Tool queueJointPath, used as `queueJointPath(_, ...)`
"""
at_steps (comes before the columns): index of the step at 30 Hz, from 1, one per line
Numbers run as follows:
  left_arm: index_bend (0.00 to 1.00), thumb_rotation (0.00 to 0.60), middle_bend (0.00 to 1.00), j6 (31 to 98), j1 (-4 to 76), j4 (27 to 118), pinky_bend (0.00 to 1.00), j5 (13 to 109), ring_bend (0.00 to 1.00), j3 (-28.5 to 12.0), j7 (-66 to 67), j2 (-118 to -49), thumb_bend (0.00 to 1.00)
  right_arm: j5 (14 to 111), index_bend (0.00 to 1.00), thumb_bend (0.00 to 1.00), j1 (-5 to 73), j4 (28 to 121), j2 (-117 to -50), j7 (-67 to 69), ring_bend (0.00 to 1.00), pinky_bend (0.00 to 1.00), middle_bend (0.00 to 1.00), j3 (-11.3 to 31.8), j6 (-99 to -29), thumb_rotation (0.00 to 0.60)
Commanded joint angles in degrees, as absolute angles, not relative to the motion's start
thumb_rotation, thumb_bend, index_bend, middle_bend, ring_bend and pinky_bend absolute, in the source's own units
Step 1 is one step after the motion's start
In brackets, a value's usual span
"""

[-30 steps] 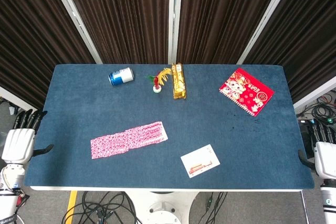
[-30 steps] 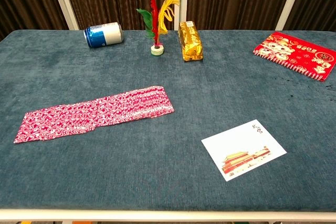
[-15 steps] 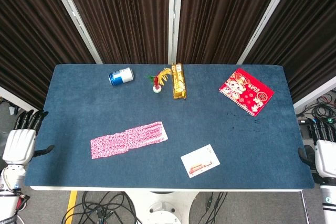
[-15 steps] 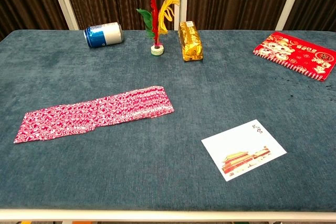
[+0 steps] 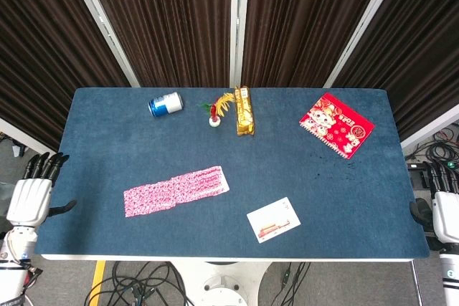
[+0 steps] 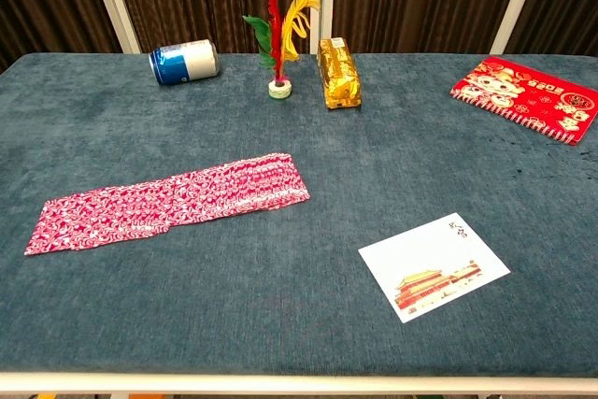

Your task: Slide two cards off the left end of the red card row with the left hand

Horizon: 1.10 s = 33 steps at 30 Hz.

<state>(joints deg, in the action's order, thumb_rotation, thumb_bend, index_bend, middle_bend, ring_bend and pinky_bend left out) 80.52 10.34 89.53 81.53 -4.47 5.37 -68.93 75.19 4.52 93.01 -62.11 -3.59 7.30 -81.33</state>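
A row of overlapping red-patterned cards lies spread on the blue table, its left end at the near left. My left hand hangs beside the table's left edge, fingers straight and apart, holding nothing, well left of the card row. My right hand sits off the table's right edge, partly cut by the frame, with its fingers extended and nothing in it. Neither hand appears in the chest view.
A blue can lies on its side at the back left. A feather shuttlecock and a gold packet stand at the back middle. A red notebook is at the back right, a white postcard near the front.
My left hand has drifted slightly down and right beside the table edge. The cards and other objects have not moved.
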Motion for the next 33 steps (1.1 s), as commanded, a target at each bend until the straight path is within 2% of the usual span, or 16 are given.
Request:
queueJointPath(1,0.11,0.6,0.08,80.23,10.44,89.56,0.0,81.49,0.0,-4.32,5.57,-69.16,0.07,75.34,0.0,0.25,4.59,92.99,-62.08,-3.5,0.0,0.0,0.0,7.33,-81.3,0.6)
queueJointPath(13,0.11,0.6,0.08,76.63,12.18,90.25,0.0,84.59,0.0,-2.0,4.49,-70.53,0.08,75.41,0.0,0.25,4.82,93.29,-62.12,-3.84,0.0,0.0,0.0,7.54,-81.32,0.6)
queueJointPath(15,0.11,0.6,0.08,76.18,12.66,89.91,0.01,85.17,0.0,-1.85,4.63,-71.11,0.17,75.58,0.0,0.25,4.87,93.29,-62.17,-3.78,0.0,0.0,0.0,7.57,-81.39,0.6)
queueJointPath(17,0.11,0.6,0.09,75.36,13.22,89.67,0.06,85.33,0.02,-1.73,5.11,-71.77,0.36,75.56,0.0,0.25,4.97,93.32,-62.14,-4.0,0.0,0.0,0.0,7.59,-81.28,0.6)
queueJointPath(18,0.11,0.6,0.12,74.94,13.43,89.6,0.14,85.23,0.08,-1.68,5.69,-72.03,0.48,75.47,0.0,0.25,5.02,93.37,-62.12,-4.11,0.0,0.0,0.0,7.63,-81.21,0.6)
queueJointPath(20,0.11,0.6,0.27,73.31,14.02,89.9,0.39,84.7,0.3,-1.31,7.26,-72.31,0.65,75.25,0.0,0.25,5.15,93.5,-62.09,-4.23,0.0,0.0,0.0,7.76,-81.06,0.6)
queueJointPath(21,0.11,0.6,0.35,71.97,14.4,90.36,0.47,84.47,0.38,-0.88,7.44,-72.13,0.67,75.15,0.0,0.25,5.22,93.56,-62.08,-4.24,0.0,0.0,0.0,7.83,-80.96,0.6)
queueJointPath(22,0.11,0.6,0.47,69.89,15.02,91.05,0.57,84.17,0.5,-0.22,7.5,-71.68,0.7,75.03,0.0,0.25,5.29,93.62,-62.07,-4.18,0.0,0.0,0.0,7.89,-80.82,0.6)
queueJointPath(24,0.11,0.6,0.64,66.52,16.15,92.09,0.69,83.89,0.65,0.88,8.06,-70.86,0.73,74.93,0.0,0.25,5.4,93.61,-62.1,-4.13,0.0,0.0,0.0,7.91,-80.6,0.6)
queueJointPath(25,0.11,0.6,0.71,65.47,16.58,92.26,0.72,83.85,0.71,1.22,8.64,-70.69,0.74,74.9,0.0,0.25,5.48,93.56,-62.13,-4.15,0.0,0.0,0.0,7.92,-80.47,0.6)
queueJointPath(27,0.11,0.6,0.77,64.21,17.25,92.29,0.75,83.78,0.76,1.54,10.22,-70.9,0.75,74.74,0.0,0.25,5.63,93.44,-62.2,-4.17,0.0,0.0,0.0,7.91,-80.13,0.6)
queueJointPath(33,0.11,0.6,0.81,60.92,18.79,92.72,0.76,82.39,0.81,2.1,13.03,-72.36,0.76,73.93,0.0,0.25,6.07,92.96,-62.39,-4.31,0.0,0.0,0.0,8.03,-79.12,0.6)
